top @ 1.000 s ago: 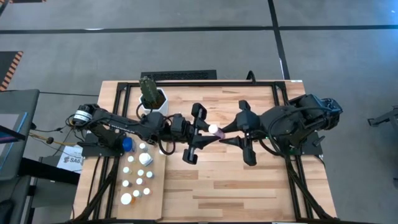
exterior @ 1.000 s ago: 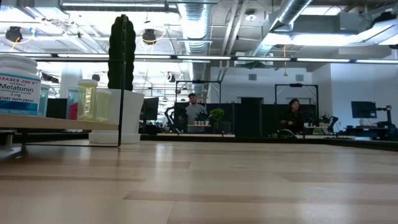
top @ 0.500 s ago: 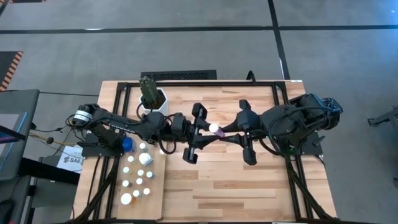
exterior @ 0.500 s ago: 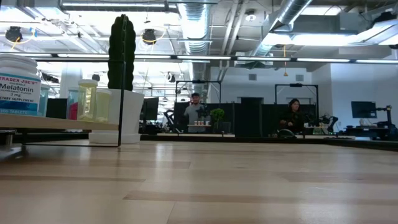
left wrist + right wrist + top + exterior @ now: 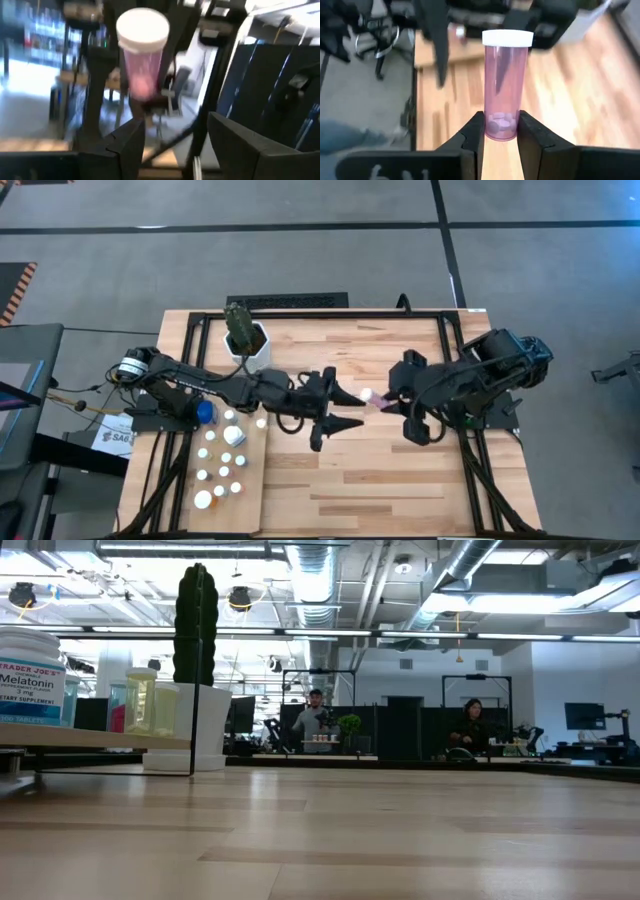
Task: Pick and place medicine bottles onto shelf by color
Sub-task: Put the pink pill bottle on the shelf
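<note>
Above the table's middle my right gripper [image 5: 385, 402] is shut on a pink medicine bottle [image 5: 505, 85] with a white cap [image 5: 367, 395]. My left gripper [image 5: 352, 410] stands open just to the bottle's left. Its fingers [image 5: 131, 142] are apart and below the bottle [image 5: 145, 70], and touch nothing. The shelf [image 5: 250, 498], a pale board at the table's near left, carries several white-capped bottles [image 5: 222, 465]. In the low view the shelf [image 5: 100, 738] shows at the left with bottles on it, and neither gripper shows. My right gripper pinches the pink bottle's bottom end [image 5: 501, 131] between its two fingers [image 5: 532, 137]. The fingers come from the table's right, slanting down. The bottle sticks up from the fingertips at an angle to the fingers, its cap [image 5: 507, 38] toward my left gripper, lifted clear of the table.
A white pot with a cactus [image 5: 246, 340] stands at the far left of the table, beside the left arm. A big Melatonin bottle [image 5: 30, 675] stands on the shelf. Bare planks lie near and right of the grippers. People sit in the room beyond.
Both grippers met at the pink bottle a second ago. My left gripper has opened, let go of it, tipped down and rolled. My right gripper has drawn back toward the table's right edge with the bottle, which stays clear of the table.
</note>
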{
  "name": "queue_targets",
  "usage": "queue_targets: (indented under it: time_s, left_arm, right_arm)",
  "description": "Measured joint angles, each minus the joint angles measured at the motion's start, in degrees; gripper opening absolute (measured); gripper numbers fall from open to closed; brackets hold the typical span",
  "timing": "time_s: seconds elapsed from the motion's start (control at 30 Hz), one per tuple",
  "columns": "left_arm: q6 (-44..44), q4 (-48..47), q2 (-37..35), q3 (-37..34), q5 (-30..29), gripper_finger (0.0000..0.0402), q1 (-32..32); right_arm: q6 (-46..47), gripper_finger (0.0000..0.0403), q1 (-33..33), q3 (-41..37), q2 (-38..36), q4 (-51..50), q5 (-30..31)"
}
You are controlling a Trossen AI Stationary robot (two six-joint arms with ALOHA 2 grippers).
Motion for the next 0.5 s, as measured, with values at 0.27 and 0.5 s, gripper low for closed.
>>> queue_targets:
  time_s: [0.27, 0.5]
  left_arm:
    - [-15.8, -6.7, 0.0, 0.0, -1.8, 0.0208, 2.3]
    - [-26.8, -6.6, 0.0, 0.0, 7.4, 0.0208, 3.8]
  right_arm:
    - [4.6, 0.0098, 0.4, -0.1, 1.9, -6.1, -7.7]
    - [3.0, 0.0098, 0.3, -0.1, 5.2, -6.2, -13.8]
